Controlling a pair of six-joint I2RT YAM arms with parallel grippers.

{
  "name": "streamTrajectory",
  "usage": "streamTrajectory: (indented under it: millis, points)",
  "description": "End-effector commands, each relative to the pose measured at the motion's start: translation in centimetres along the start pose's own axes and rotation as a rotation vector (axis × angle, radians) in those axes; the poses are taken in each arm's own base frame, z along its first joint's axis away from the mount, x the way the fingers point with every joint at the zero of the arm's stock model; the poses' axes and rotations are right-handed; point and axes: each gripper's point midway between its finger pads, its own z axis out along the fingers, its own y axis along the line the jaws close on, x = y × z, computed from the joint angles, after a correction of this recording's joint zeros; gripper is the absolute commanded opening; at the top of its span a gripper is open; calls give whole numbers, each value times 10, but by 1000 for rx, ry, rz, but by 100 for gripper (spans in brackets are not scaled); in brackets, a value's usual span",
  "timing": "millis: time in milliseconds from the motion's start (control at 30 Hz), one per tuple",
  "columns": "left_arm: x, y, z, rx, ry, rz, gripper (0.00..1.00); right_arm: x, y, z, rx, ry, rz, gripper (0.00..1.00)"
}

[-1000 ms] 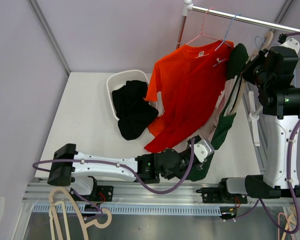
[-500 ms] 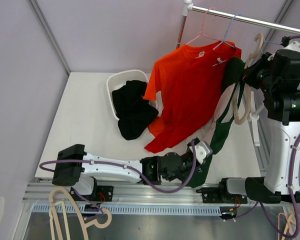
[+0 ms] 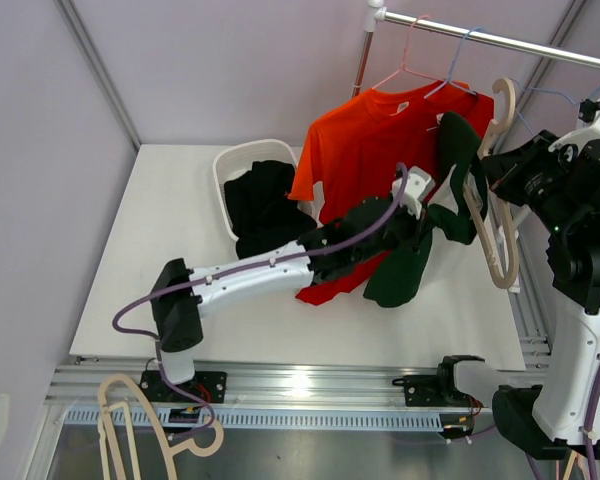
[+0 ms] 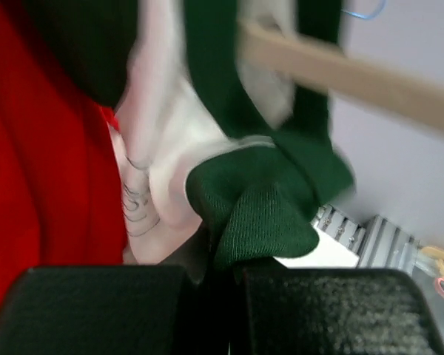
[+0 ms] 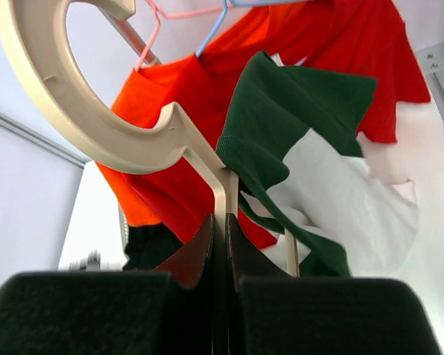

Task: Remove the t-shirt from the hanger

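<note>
A green and white t-shirt [image 3: 405,270] hangs partly on a cream wooden hanger [image 3: 495,200]. It drapes off the hanger's left side above the table. My right gripper [image 3: 498,170] is shut on the hanger's neck [image 5: 223,185] just below the hook and holds it up in front of the rail. My left gripper [image 3: 420,212] is shut on a fold of the green fabric [image 4: 266,222], with the hanger's bar [image 4: 340,74] above it. The shirt's green shoulder [image 5: 296,111] lies beside the hanger neck.
An orange t-shirt [image 3: 370,160] hangs on a pink hanger from the metal rail [image 3: 500,40], right behind the green shirt. A white basket [image 3: 242,158] with black clothes [image 3: 265,215] stands at back centre. A loose cream hanger [image 3: 130,410] lies below the table's front edge.
My left arm has swung up from the table's near edge towards the rack, carrying the green fabric. My right gripper has moved the hanger towards the table's near edge.
</note>
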Motion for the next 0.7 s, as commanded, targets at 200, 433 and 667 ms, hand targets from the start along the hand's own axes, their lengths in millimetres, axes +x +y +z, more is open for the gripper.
streamTrajectory:
  millis: [200,433,667]
  points:
    - [23,108,45,-52,260,-363,1,-2,13,-33,-71,-24,-40,0]
    - [36,168,39,-266,239,-302,1,29,-3,-39,-48,40,-82,0]
    - [35,201,37,-318,252,-332,1,65,17,-66,-187,164,-40,0]
